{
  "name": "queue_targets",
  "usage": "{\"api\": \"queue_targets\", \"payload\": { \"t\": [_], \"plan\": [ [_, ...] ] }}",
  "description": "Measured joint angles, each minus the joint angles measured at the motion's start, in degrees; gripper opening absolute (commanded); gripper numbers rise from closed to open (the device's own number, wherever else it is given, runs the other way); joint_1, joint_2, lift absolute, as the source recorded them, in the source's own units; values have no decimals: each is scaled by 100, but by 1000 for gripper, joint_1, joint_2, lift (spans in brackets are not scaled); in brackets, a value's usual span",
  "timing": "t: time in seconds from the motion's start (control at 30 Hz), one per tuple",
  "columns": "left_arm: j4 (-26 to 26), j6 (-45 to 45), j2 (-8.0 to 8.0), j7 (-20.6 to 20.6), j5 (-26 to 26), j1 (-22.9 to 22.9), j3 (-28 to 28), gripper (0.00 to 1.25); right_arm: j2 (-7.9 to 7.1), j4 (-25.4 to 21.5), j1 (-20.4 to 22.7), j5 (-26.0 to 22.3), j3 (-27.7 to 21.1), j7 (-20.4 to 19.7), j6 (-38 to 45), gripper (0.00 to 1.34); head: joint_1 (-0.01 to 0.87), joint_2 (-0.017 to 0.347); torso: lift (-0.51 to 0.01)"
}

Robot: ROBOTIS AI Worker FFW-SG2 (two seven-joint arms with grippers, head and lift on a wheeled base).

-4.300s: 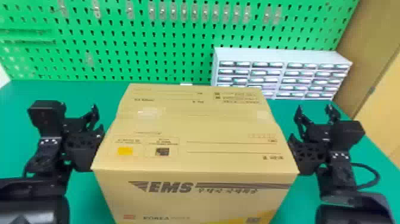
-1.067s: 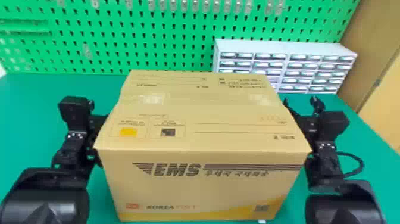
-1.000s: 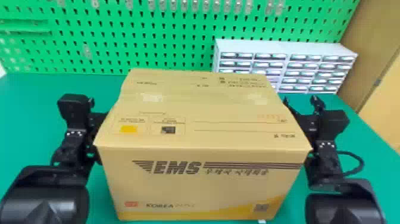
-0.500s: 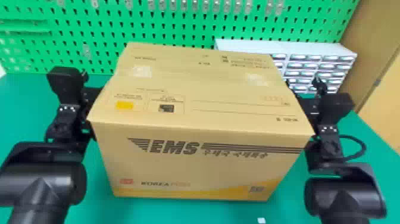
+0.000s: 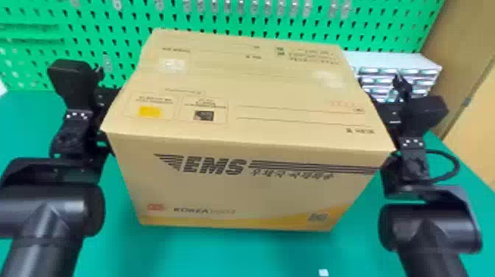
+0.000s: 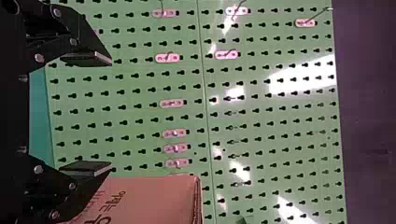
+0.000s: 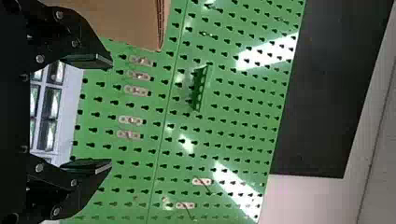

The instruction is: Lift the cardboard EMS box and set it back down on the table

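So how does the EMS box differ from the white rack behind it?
The EMS box is tan cardboard; the white rack is white. The box has printed, closed faces, while the rack's front is divided into rows of small compartments. The box sits between the left arm and right arm; the rack stands farther back, by the green pegboard. Both are boxy, with flat tops.

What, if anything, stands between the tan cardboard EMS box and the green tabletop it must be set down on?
Nothing visible stands between the box and the tabletop, though the box hides the surface straight beneath it. A small white piece lies nearer the robot.
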Motion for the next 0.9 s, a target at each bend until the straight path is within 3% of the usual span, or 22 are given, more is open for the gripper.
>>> {"api": "queue_targets", "payload": {
  "t": [0.9],
  "plan": [
    [-43,0,-3,0,-19,-47,-1,785,-19,-86,-44,-30,29,0,-9,835,678,-14,-99]
  ]
}}
